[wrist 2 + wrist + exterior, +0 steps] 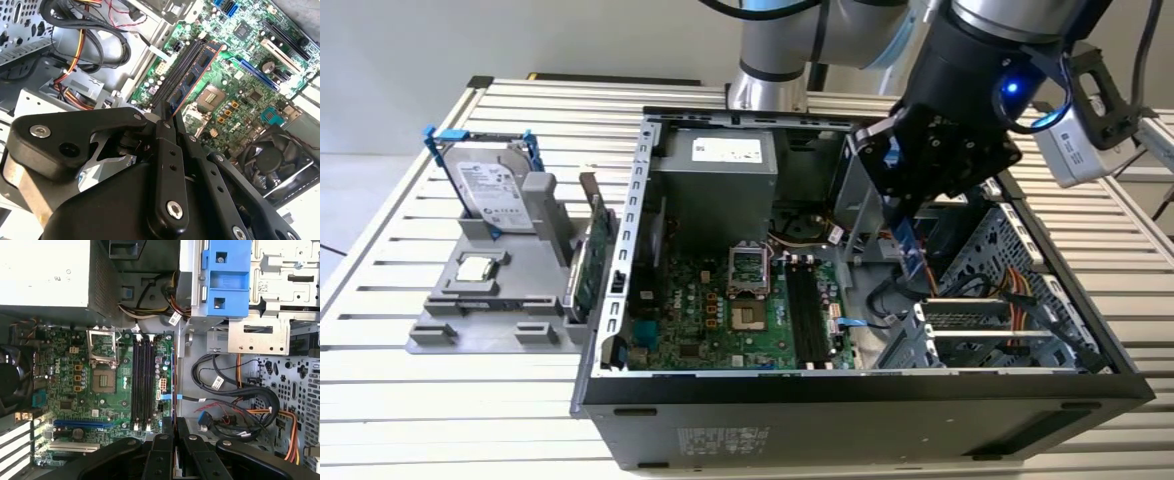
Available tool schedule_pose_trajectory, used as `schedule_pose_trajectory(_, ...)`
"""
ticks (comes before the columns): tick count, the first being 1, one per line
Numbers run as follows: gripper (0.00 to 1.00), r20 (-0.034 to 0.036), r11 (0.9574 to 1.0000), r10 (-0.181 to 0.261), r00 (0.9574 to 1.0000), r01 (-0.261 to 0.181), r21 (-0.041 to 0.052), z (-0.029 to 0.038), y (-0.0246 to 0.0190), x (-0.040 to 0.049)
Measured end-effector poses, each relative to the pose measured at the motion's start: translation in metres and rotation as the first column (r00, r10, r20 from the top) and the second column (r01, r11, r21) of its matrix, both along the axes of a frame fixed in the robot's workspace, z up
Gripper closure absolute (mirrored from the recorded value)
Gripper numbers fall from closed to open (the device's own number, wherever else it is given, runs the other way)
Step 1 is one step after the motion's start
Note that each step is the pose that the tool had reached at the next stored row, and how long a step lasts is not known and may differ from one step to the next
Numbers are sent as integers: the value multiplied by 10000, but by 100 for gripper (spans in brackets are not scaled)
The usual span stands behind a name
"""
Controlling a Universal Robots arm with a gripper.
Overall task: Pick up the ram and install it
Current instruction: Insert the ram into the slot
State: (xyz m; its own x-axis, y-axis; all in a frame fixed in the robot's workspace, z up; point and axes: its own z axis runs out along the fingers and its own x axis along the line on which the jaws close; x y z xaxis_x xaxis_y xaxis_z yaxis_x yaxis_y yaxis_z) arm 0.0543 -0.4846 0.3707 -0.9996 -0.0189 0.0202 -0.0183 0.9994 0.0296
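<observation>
One stick, the ram [195,72], is clamped between the fingers of the gripper [167,119], right of centre in the exterior view, inside the open computer case [854,420]. Install step, I judge: seating calls for lining it up with the seemingly empty memory slots [803,310] on the motherboard [720,320]. Far left, a grey tray [440,335] holds a hard drive [494,185].

Black gripper [167,120] in the foreground, pinched tight on one end of the ram [191,79] (a blue stick with dark chips); ram running alongside the black memory slots [174,71] of the green motherboard [235,55]; processor socket [210,97] just beside, fan [272,155] near, cables [95,35] close by
</observation>
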Motion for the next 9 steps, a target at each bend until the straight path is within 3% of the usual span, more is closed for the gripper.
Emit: schedule_pose_trajectory(9, 100, 9, 10000, -21, 10000, 21, 0, -50, 4, -21)
